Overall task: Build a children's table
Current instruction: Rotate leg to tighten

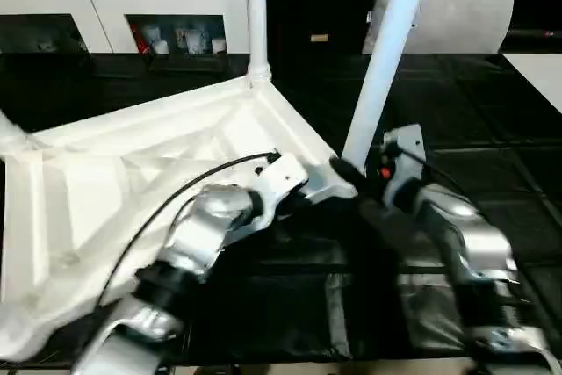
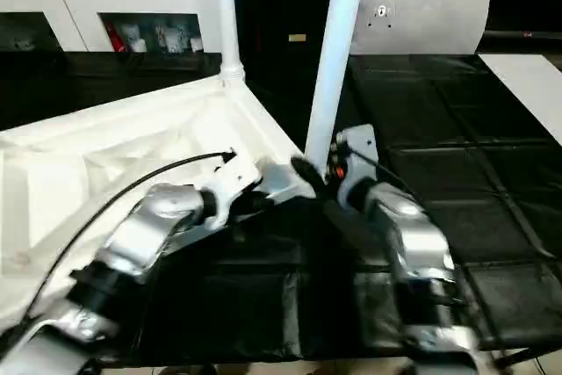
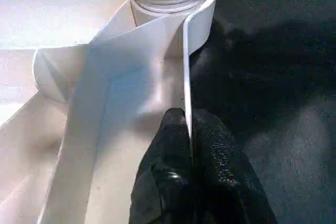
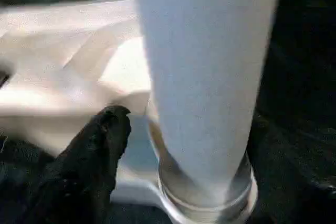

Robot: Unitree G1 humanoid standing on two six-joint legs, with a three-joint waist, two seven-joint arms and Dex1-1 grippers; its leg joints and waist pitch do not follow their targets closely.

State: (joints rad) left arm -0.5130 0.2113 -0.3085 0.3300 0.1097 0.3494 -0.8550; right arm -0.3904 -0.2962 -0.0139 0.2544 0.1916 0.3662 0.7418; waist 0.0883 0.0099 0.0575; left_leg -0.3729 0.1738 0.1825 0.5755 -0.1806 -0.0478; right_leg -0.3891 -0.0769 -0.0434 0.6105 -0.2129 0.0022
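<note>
left gripper (image 3: 188,129) pinches the table top's rim (image 3: 185,61).

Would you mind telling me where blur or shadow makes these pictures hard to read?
Right wrist view: the tabletop behind the near leg is a soft blur. Left wrist view: sharp, with a dark shadow on the floor beside the table's rim. Left eye view: the tabletop underside is washed out, its ribs faint.

My left gripper (image 3: 188,145) pinches a thin rim, both fingers pressed to it. My right gripper (image 1: 344,167) reaches forward; one finger (image 4: 107,135) lies beside a leg.
</note>
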